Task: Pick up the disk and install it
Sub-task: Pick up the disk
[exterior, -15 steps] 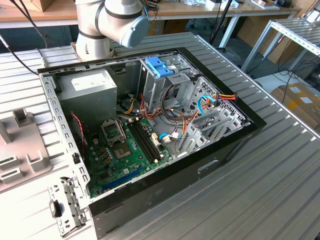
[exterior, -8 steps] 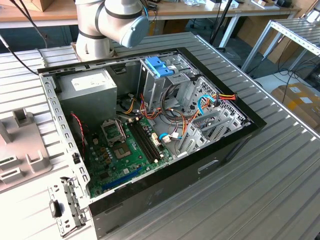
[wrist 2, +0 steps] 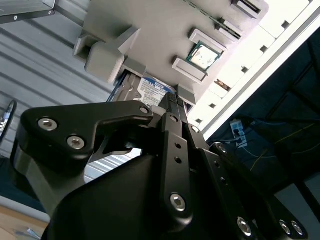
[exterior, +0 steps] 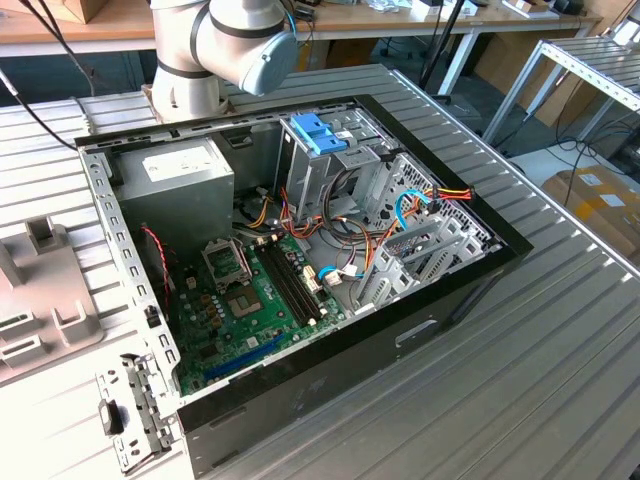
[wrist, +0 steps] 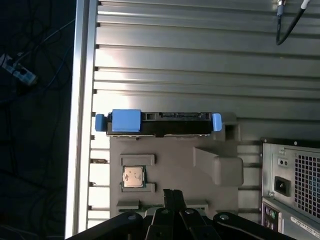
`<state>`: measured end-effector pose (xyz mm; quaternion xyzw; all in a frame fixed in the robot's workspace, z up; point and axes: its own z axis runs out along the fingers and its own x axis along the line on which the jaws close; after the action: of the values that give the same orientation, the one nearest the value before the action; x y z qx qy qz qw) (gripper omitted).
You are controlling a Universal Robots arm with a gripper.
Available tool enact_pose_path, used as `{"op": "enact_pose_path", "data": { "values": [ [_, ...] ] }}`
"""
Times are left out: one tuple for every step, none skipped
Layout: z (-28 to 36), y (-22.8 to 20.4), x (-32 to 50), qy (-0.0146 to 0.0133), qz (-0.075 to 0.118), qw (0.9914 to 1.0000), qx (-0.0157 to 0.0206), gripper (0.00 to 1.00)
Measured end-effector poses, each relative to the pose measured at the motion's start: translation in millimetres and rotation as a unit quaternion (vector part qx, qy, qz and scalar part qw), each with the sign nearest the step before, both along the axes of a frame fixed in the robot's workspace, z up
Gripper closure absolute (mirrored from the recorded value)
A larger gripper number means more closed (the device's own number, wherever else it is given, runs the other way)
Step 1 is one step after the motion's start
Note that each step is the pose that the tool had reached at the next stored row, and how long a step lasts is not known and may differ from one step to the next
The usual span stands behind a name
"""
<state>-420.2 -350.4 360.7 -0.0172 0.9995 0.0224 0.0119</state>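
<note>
The disk (wrist: pixel 165 124) stands on edge in a slot at the end of a grey holder (wrist: pixel 175 160), its blue side bracket (wrist: pixel 125 120) facing up. In the second wrist view, the disk's white-and-blue label (wrist 2: pixel 152 88) peeks out past the black gripper body. My gripper (wrist: pixel 173 194) hovers over the holder, some way short of the disk and not touching it. Its fingertips (wrist 2: pixel 172 102) are shut together with nothing between them.
A processor chip (wrist: pixel 133 176) lies in a pocket of the holder. The open computer case (exterior: pixel 470 275) sits on the ribbed metal table, with a grey drive cage and its blue tabs (exterior: pixel 320 135), a power supply (exterior: pixel 185 175) and loose cables inside. The case's rear panel (wrist: pixel 295 175) stands beside the holder.
</note>
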Motion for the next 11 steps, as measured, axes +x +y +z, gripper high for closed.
{"op": "enact_pose_path", "data": {
  "values": [
    [0.0,0.0,0.0,0.0,0.001,1.0,0.0,0.89],
    [0.0,0.0,0.0,0.0,0.003,1.0,0.0,0.89],
    [0.0,0.0,0.0,0.0,0.004,0.99999,0.0,0.89],
    [0.0,0.0,0.0,0.0,0.005,0.99999,0.0,0.89],
    [0.0,0.0,0.0,0.0,0.006,0.99998,0.0,0.89],
    [0.0,0.0,0.0,0.0,0.006,0.99998,0.0,0.89],
    [0.0,0.0,0.0,0.0,0.006,0.99998,0.0,0.89],
    [0.0,0.0,0.0,0.0,0.007,0.99997,0.0,0.89],
    [0.0,0.0,0.0,0.0,0.009,0.99996,0.0,0.89],
    [0.0,0.0,0.0,0.0,0.012,0.99993,0.0,0.89],
    [0.0,0.0,0.0,0.0,0.014,0.9999,0.0,0.89]
  ]
}}
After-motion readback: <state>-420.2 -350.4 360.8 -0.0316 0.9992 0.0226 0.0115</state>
